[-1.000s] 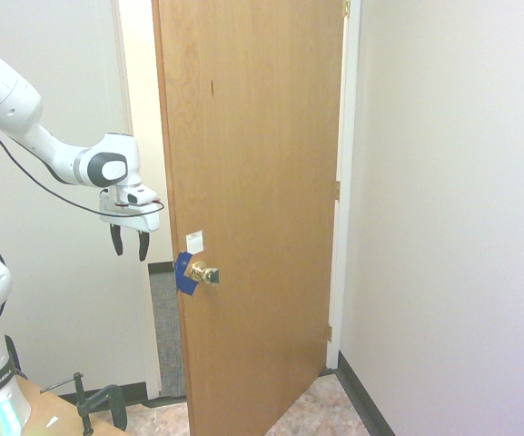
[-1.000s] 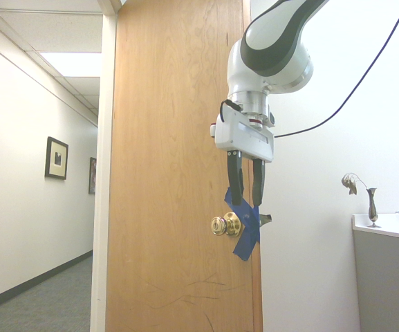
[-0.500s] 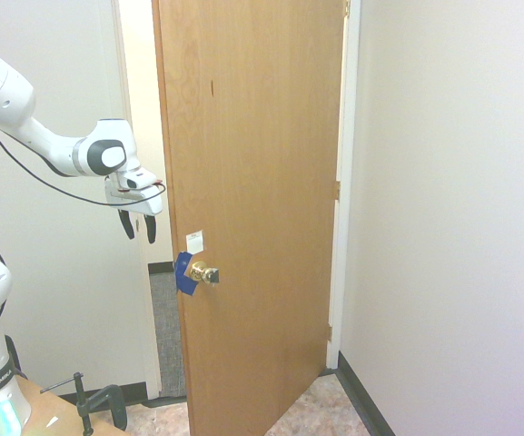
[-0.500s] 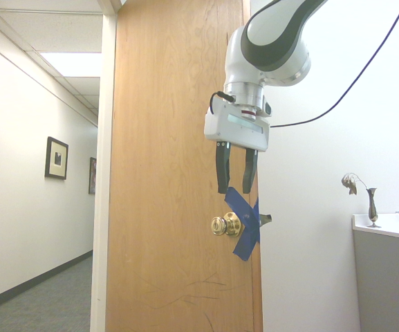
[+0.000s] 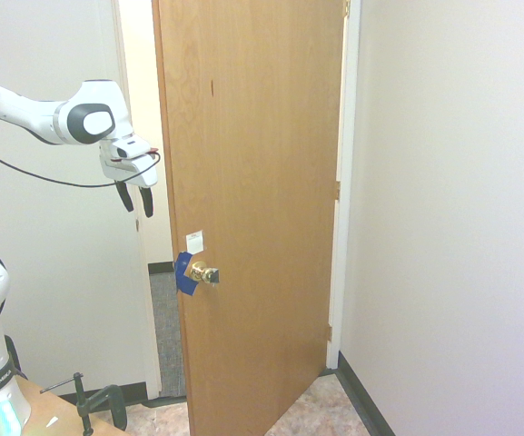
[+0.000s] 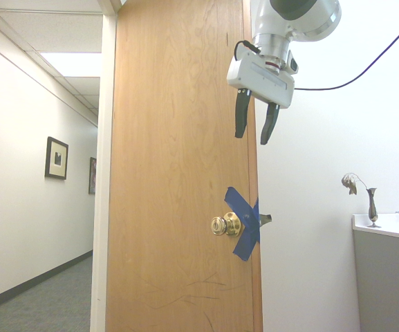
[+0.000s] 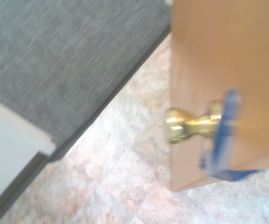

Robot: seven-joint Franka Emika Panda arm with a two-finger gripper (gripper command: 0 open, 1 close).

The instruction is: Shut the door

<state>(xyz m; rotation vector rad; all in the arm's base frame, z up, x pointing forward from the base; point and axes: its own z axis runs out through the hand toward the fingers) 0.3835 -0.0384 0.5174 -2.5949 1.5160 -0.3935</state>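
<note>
White arm reaching in at about head height, wrist bent over, gripper [image 6: 255,137] hanging tilted with its two dark fingers [image 6: 242,114] pointing down, spread apart, nothing between them.

Front side: very bright, walls nearly white | other side: bright, white ceiling light [image 6: 71,64] glowed down the hall | brass knob [image 7: 180,125]: shiny spots | wrist view: fuzzy, blue tape [image 7: 224,135] smeary, carpet [image 7: 73,51] streaky, maybe from moving
</note>
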